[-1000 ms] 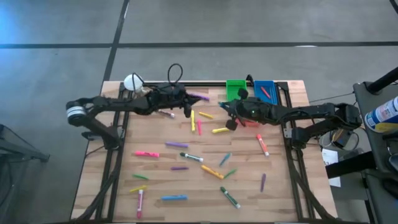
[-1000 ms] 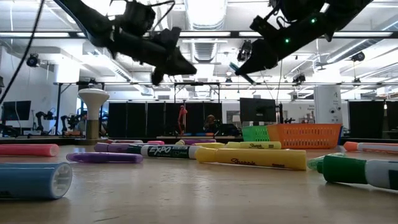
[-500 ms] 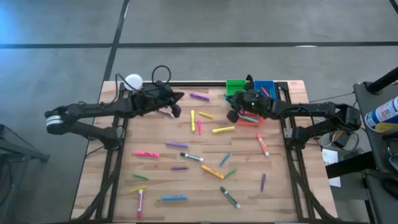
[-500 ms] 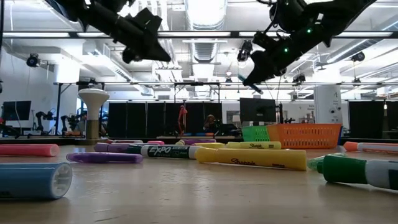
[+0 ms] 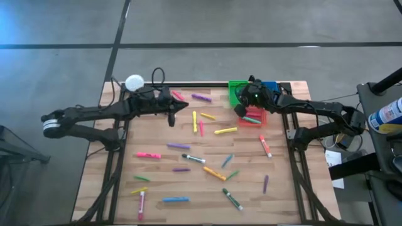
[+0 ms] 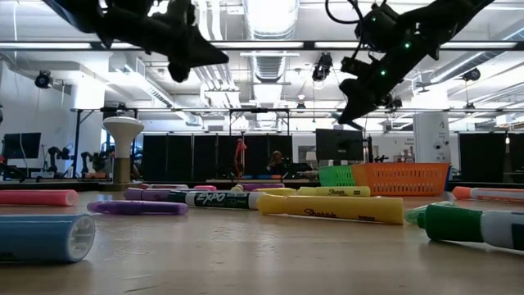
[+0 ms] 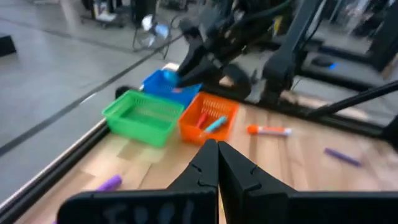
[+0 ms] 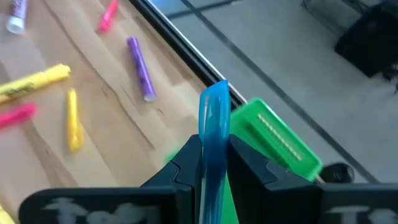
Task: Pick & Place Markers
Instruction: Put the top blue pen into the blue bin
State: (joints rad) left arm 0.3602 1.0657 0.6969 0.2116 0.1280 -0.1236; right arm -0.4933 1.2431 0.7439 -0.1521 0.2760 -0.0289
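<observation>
Grey floor [image 5: 251,22], ceiling strip lights [image 6: 270,45]

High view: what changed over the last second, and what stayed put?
The right gripper, shut on a blue marker, moved from mid-table toward the far edge and now hangs over the green bin. The left gripper drew back toward its own side, and its fingers closed empty. A pink marker it had covered now shows near the far edge. The other loose markers and the bins lie as before.

- Left gripper [image 5: 180,108] raised above the table, fingers [image 7: 214,167] pressed together, empty
- Right gripper [image 5: 247,100] raised too, clamping a blue marker [image 8: 214,140] upright between its 2 fingers
</observation>
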